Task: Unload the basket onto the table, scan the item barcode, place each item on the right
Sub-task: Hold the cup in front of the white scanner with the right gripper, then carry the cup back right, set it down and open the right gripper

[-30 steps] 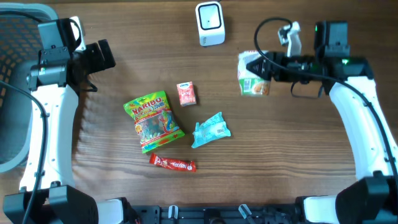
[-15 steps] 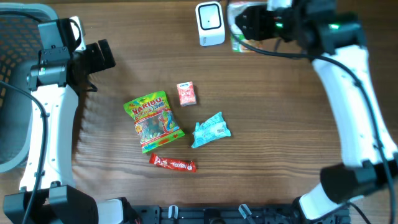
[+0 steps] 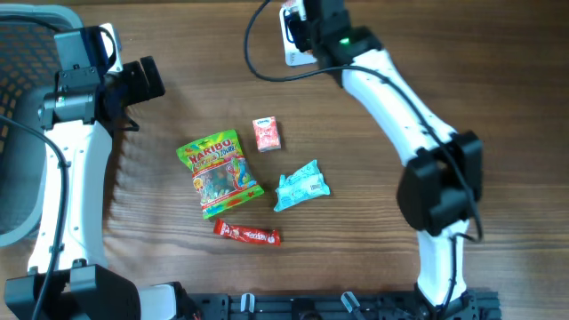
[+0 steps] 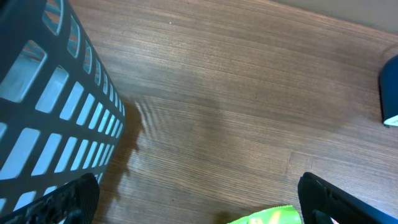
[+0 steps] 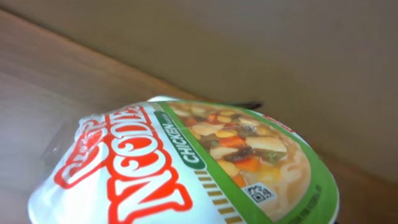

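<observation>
A Cup Noodles chicken cup (image 5: 186,168) with a white, red and green lid fills the right wrist view, lying tilted close to the camera; a small square code shows on its green rim. My right gripper (image 3: 308,23) is shut on this cup and reaches over the white barcode scanner (image 3: 290,46) at the table's far edge. In the overhead view the arm covers the cup and most of the scanner. My left gripper (image 3: 147,80) hovers open at the left with nothing in it, its black fingertips (image 4: 68,202) spread wide over bare wood.
A green Haribo bag (image 3: 219,173), a small pink box (image 3: 266,133), a light blue packet (image 3: 300,186) and a red bar (image 3: 247,234) lie mid-table. A slotted basket (image 3: 18,107) stands at the far left, close beside the left gripper.
My right arm has swung left from the right side of the table, carrying the noodle cup across to the scanner. The left arm has not moved.
</observation>
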Motion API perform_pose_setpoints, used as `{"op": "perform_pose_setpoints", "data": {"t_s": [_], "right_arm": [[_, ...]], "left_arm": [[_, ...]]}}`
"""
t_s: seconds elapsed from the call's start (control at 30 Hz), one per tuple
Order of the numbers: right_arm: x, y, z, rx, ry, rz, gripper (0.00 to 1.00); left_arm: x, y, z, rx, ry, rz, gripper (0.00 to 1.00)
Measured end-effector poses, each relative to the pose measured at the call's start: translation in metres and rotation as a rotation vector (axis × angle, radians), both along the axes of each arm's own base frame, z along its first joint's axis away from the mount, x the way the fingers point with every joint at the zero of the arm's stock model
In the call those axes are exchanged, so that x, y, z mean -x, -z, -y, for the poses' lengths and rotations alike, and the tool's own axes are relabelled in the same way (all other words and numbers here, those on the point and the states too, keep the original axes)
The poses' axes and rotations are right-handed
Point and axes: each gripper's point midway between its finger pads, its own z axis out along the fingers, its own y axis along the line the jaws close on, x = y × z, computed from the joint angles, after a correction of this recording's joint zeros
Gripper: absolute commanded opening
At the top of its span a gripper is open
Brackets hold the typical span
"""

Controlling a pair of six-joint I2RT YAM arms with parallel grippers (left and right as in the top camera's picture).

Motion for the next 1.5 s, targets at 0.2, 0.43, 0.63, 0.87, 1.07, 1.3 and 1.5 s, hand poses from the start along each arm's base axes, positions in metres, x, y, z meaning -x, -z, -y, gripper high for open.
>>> {"op": "perform_pose_setpoints", "data": {"t_s": [0.2, 0.43, 0.63, 0.87, 1.07, 1.3, 1.5], "right_arm": [[-0.037, 0.021, 0.006, 0.251, 0.028, 0.163, 0.57], [-0.050, 0.022, 0.002, 0.398, -0.004, 0.248, 0.57], [-0.045, 0.015, -0.017, 0.418, -0.042, 0.283, 0.57], [-0.048, 0.021, -0.022, 0.501, -0.082, 0.303, 0.57], [-0.051, 0.042, -0.022, 0.501, -0.070, 0.284, 0.57], [-0.049, 0.042, -0.014, 0.462, -0.015, 0.261, 0.61], [-0.020, 0.000, -0.001, 0.393, -0.003, 0.161, 0.63]], "left_arm": [[0.000, 0.000, 0.000, 0.000, 0.000, 0.000, 1.00], [0.000, 0.000, 0.000, 0.000, 0.000, 0.000, 1.00], [0.000, 0.000, 0.000, 0.000, 0.000, 0.000, 1.00], [0.000, 0.000, 0.000, 0.000, 0.000, 0.000, 1.00], [0.000, 0.000, 0.000, 0.000, 0.000, 0.000, 1.00], [0.000, 0.000, 0.000, 0.000, 0.000, 0.000, 1.00], [0.000, 0.000, 0.000, 0.000, 0.000, 0.000, 1.00]]}}
